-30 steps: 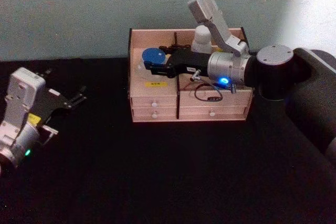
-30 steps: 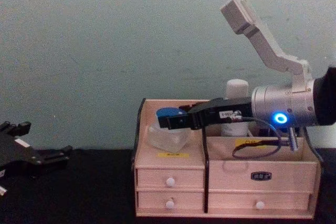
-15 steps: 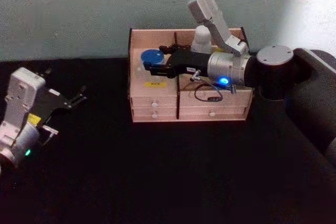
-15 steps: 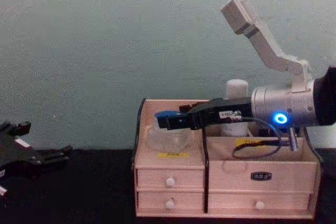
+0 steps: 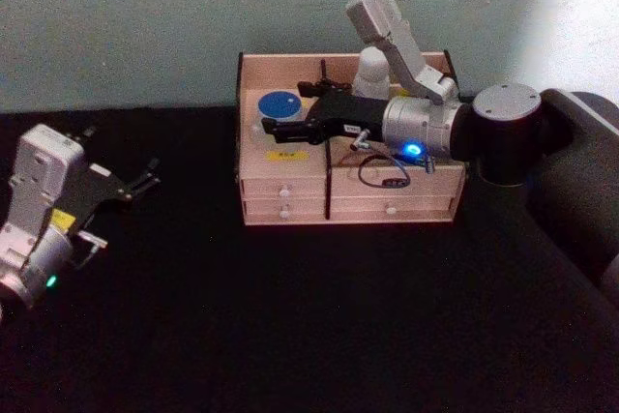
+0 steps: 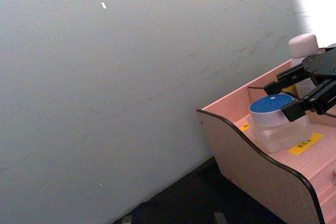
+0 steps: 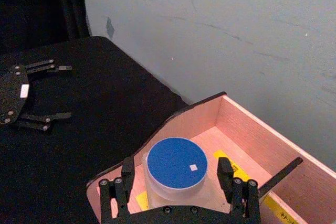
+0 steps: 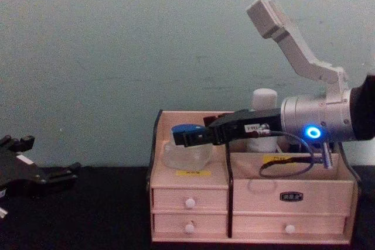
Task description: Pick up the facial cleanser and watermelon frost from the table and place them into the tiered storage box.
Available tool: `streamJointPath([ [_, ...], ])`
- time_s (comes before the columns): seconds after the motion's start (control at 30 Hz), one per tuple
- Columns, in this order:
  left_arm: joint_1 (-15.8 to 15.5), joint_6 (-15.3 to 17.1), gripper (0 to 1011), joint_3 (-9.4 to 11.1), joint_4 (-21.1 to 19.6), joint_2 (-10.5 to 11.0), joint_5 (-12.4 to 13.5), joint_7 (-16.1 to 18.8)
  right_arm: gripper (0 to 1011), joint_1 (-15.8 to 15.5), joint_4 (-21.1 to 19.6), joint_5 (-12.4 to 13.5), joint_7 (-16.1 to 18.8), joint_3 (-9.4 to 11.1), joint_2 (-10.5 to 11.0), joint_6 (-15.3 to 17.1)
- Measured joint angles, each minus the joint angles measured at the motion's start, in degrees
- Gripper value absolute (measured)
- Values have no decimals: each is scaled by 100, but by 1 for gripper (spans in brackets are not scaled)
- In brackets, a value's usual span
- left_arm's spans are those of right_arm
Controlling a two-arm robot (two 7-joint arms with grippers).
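I had the right hand (image 7: 176, 165) reaching across the tiered storage box (image 5: 290, 195), its fingers spread to either side of the watermelon frost (image 8: 186, 153) and gripping nothing. The jar sat in the front left compartment, which I judged was carrying its weight. The facial cleanser (image 5: 370, 70) stood upright in a rear compartment. The left hand (image 7: 59, 92) lay open on the counter (image 5: 290, 316), well aside.

blue-lidded clear watermelon frost (image 5: 281, 104), white facial cleanser (image 5: 370, 70), pinkish black-trimmed tiered storage box (image 5: 280, 71)
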Motion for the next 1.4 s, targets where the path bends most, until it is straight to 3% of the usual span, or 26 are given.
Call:
streamJointPath([
  [0.2,0,0,1001,0,0,0,0,0,1002,-29,-76,-3,-1,21,19,-9],
  [0.4,0,0,1001,0,0,0,0,0,1002,-298,-704,-3,-90,154,223,-17],
  [0.6,0,0,1001,0,0,0,0,0,1002,-682,-1552,175,-78,290,570,222],
  [0.83,0,0,1001,0,0,0,0,0,1002,-1334,-2726,541,-56,453,1191,620],
  [0.87,0,0,1001,0,0,0,0,0,1002,-1334,-2726,541,-56,453,1191,620],
  [0.93,0,0,1001,0,0,0,0,0,1002,-1623,-3161,712,-61,536,1473,763],
  [0.97,0,0,1001,0,1,0,0,0,1002,-1623,-3161,712,-61,536,1473,763],
  [1.0,0,0,1001,0,0,0,0,0,1002,-1771,-3362,783,-86,589,1611,823],
  [1.13,0,0,1001,0,0,0,0,0,1002,-2173,-3850,979,-286,795,1980,995],
  [1.27,0,0,1001,0,0,0,0,0,1002,-2599,-4268,1140,-683,1098,2335,1154],
  [1.37,0,0,1001,0,0,0,0,0,1002,-3022,-4633,1198,-1250,1469,2627,1222],
  [1.4,0,0,1001,0,0,0,0,0,1002,-3022,-4633,1198,-1250,1469,2627,1222],
])
